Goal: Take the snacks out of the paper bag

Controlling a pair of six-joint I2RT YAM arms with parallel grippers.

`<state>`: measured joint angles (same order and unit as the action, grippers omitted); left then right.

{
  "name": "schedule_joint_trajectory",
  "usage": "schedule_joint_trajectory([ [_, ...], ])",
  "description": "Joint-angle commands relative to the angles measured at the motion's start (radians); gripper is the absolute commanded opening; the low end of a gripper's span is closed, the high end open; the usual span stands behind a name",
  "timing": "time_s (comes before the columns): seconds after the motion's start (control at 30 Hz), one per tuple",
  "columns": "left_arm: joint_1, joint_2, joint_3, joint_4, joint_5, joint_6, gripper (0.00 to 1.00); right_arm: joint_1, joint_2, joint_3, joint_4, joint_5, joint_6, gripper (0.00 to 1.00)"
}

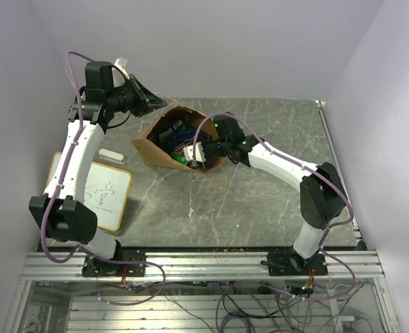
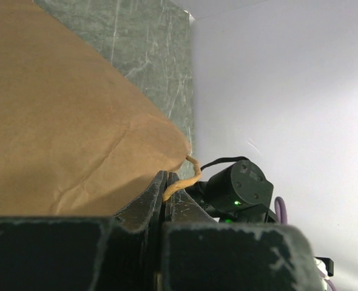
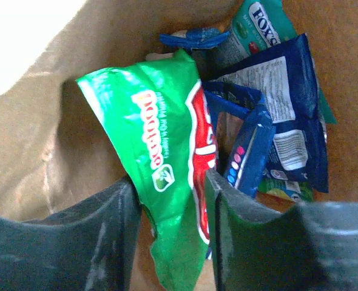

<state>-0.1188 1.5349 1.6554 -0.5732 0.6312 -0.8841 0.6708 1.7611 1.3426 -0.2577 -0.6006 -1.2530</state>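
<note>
Partly open right hand (image 3: 171, 182) straddles packet (image 3: 148, 121).

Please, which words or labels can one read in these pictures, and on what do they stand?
"FOX", cut off: teal packet.
White print on green packet: sideways, unreadable.
Small print on blue packet: too small.
Handwriting on whiteboard: too small.

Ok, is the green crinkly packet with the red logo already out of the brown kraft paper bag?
No, the green packet sits inside the paper bag, between the fingers of the right gripper.
</note>
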Motion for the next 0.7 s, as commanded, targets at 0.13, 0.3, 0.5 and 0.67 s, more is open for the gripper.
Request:
schedule_joint_trajectory([
  [0.13, -0.016, -0.055, 0.01, -0.024, -0.029, 0.005, 0.07, -0.006, 0.047, 0.036, 0.112, -0.114, 0.082, 0.2],
  [0.3, -0.016, -0.052, 0.011, -0.052, -0.024, 0.029, 0.07, -0.023, 0.025, 0.011, 0.177, -0.122, 0.128, 0.02],
  [0.5, -0.016, -0.024, 0.034, -0.054, -0.004, 0.047, 0.07, -0.031, -0.004, -0.011, 0.233, -0.103, 0.181, 0.0],
  [0.67, -0.016, -0.012, 0.032, -0.049, 0.016, 0.059, 0.07, -0.031, -0.022, -0.002, 0.267, -0.065, 0.251, 0.0],
])
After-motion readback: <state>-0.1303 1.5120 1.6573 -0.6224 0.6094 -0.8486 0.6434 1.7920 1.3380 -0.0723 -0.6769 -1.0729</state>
